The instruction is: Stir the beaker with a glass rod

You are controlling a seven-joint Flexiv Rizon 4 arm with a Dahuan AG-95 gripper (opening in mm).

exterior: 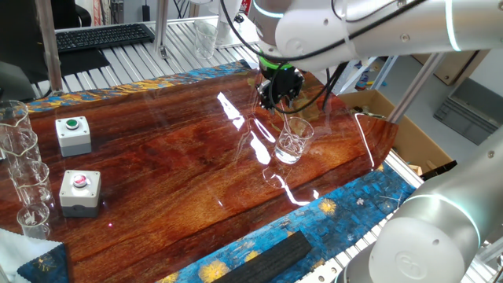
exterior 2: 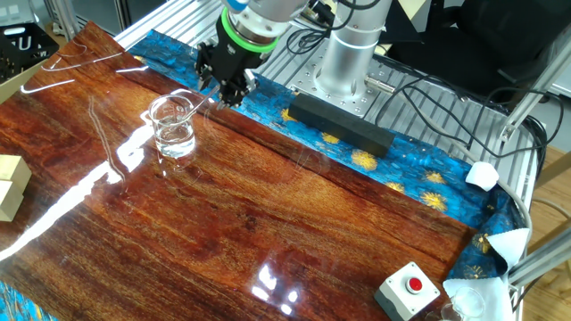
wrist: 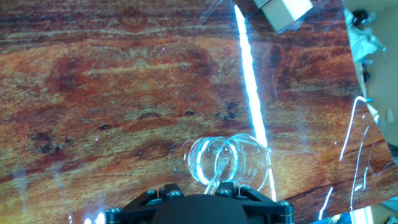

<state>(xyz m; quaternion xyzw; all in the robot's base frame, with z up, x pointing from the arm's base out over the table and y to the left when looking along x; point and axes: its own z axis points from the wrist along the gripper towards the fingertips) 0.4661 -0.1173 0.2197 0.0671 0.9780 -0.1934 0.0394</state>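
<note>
The beaker point(exterior: 294, 142), short, clear and flare-rimmed, stands upright on the glossy wooden tabletop point(exterior: 173, 141) right of centre. It also shows in the other fixed view as the beaker point(exterior 2: 173, 128) and from above in the hand view as the beaker point(wrist: 225, 159). Just above and behind its rim hangs my gripper point(exterior: 280, 99), partly open at the glass rod point(exterior: 288, 124). The thin clear rod point(exterior 2: 200, 110) slants down from the gripper point(exterior 2: 224, 94) into the beaker. In the hand view the rod point(wrist: 214, 175) runs from between the fingers into the beaker's mouth; its lower tip is hard to make out.
Two grey button boxes point(exterior: 73, 134) point(exterior: 80, 191) and a row of tall glass flasks point(exterior: 20, 169) stand at the left. A black block point(exterior 2: 339, 122) lies on the blue cloth near the arm's base. A pale block point(exterior 2: 9, 183) sits beyond the beaker; a cardboard box point(exterior: 381, 106) is off the table.
</note>
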